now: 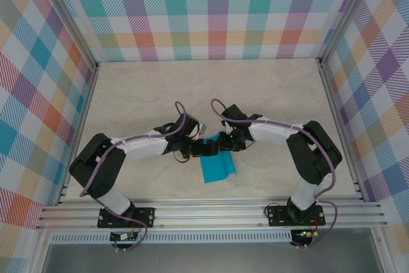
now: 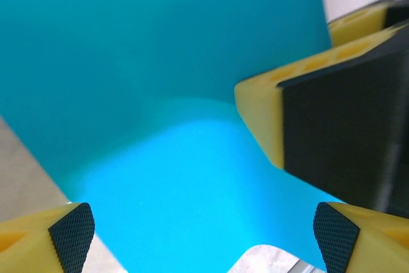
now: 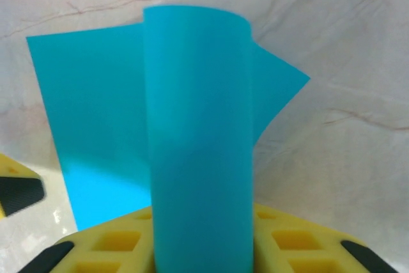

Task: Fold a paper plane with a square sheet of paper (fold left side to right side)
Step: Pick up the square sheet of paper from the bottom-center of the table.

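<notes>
Item: thin turquoise-blue square sheet of paper (image 1: 216, 169), lower part flat on the pale marbled tabletop (image 1: 160, 94). Right claw (image 3: 204, 257): closing around its raised, curling edge. Left claw (image 2: 204, 241): spread wide, empty, over the sheet. Risk (a judgement): nothing pins the sheet, so it may drag and crease askew

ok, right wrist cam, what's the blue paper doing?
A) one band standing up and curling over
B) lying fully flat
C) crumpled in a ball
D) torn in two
A: a band of the paper rises between the right pincer's yellow fingers and curls over, the rest lying on the table.
</notes>
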{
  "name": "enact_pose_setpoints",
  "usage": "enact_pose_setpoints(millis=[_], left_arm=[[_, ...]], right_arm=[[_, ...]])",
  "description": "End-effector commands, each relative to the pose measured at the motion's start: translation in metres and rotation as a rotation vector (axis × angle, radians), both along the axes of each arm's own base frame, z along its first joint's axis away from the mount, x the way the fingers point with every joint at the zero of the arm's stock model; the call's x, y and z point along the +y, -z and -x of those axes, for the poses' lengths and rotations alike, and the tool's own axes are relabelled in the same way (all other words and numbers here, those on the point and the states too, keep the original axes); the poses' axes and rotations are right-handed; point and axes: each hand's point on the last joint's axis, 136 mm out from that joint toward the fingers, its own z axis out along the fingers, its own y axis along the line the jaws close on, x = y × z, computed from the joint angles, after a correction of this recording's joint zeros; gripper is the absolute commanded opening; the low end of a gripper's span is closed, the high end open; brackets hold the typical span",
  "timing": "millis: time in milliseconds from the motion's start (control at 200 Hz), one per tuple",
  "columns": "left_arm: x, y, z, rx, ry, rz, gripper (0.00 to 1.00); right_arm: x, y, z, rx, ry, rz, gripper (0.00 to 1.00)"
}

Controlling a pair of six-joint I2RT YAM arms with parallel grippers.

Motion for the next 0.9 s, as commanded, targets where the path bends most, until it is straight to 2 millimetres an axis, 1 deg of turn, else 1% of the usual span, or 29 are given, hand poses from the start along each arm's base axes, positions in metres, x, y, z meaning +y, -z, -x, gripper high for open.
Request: enact_pose_setpoints(millis=[0,120,205,325,415,495,575,725,800,895], left_arm=[[0.018,-0.028,-0.01,-0.077,-0.031,-0.001,0.93],[0.039,-0.051,-0.017,-0.117,-0.08,0.034,0.94],[0.053,-0.066,-0.02,-0.135,-0.119,0.079,0.94],[0.074,-0.09,-0.028,-0.174,-0.185,0.165,0.95],[0.084,-0.114,-0.035,-0.217,-0.219,0.259,0.96],[0.084,-0.138,-0.039,-0.262,-0.214,0.343,0.96],[0.08,-0.161,-0.042,-0.301,-0.19,0.413,0.97],[0.07,-0.195,-0.048,-0.349,-0.151,0.519,0.98],[0.064,-0.214,-0.052,-0.368,-0.129,0.585,0.99],[0.058,-0.238,-0.055,-0.406,-0.101,0.668,0.99]], right_arm=[[0.007,-0.008,0.007,0.005,-0.033,-0.054,0.31],[0.011,-0.021,0.003,-0.019,-0.043,-0.139,0.3],[0.012,-0.039,-0.002,-0.034,-0.032,-0.254,0.27],[0.013,-0.077,-0.01,-0.086,-0.038,-0.458,0.26],[0.01,-0.109,-0.014,-0.132,-0.055,-0.583,0.25],[0.006,-0.143,-0.016,-0.173,-0.072,-0.696,0.25],[0.0,-0.177,-0.016,-0.227,-0.093,-0.776,0.25],[-0.008,-0.241,-0.013,-0.318,-0.13,-0.899,0.26],[-0.007,-0.269,-0.008,-0.346,-0.161,-0.942,0.26],[-0.006,-0.298,-0.003,-0.36,-0.186,-0.994,0.26]])
